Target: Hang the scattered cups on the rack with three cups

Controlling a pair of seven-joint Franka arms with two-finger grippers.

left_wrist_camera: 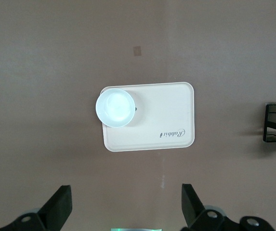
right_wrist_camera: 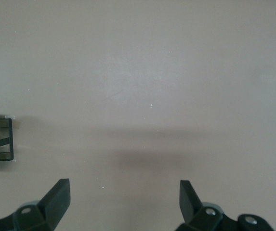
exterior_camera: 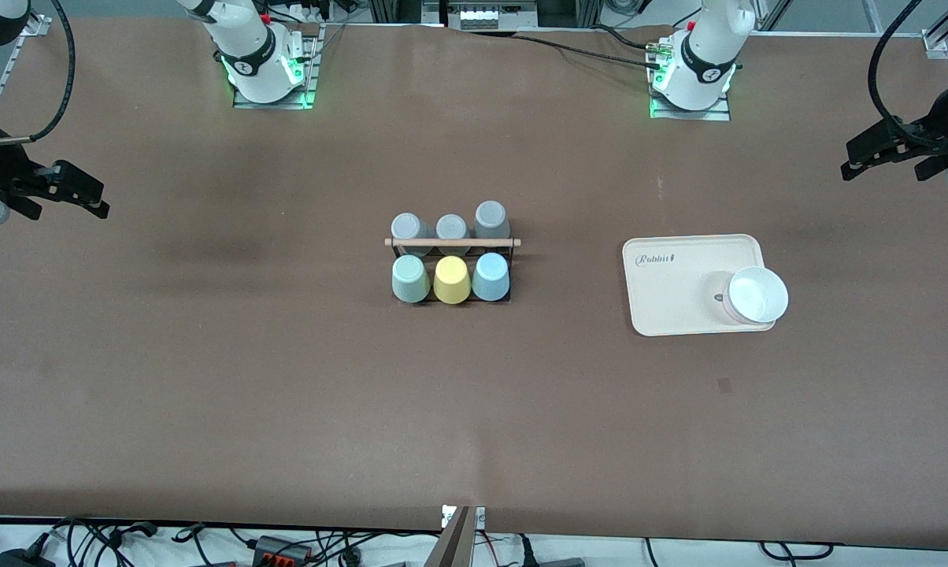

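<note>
**Cups racked, both arms parked wide**

Nearest my front camera, brown table (exterior_camera: 285, 409); mid-table the rack (exterior_camera: 452, 242) carries mint cup (exterior_camera: 410, 279), yellow cup (exterior_camera: 451, 280), blue cup (exterior_camera: 490, 277), three grey cups (exterior_camera: 451, 227). Right gripper (exterior_camera: 80, 197) and left gripper (exterior_camera: 864, 161) wait at opposite table ends.

Left wrist: fingers (left_wrist_camera: 60, 204) spread wide, empty, above the beige tray (left_wrist_camera: 166, 115) and white bowl (left_wrist_camera: 114, 107).

Right wrist: fingers (right_wrist_camera: 59, 195) wide, bare tabletop beneath, rack at the edge.
</note>
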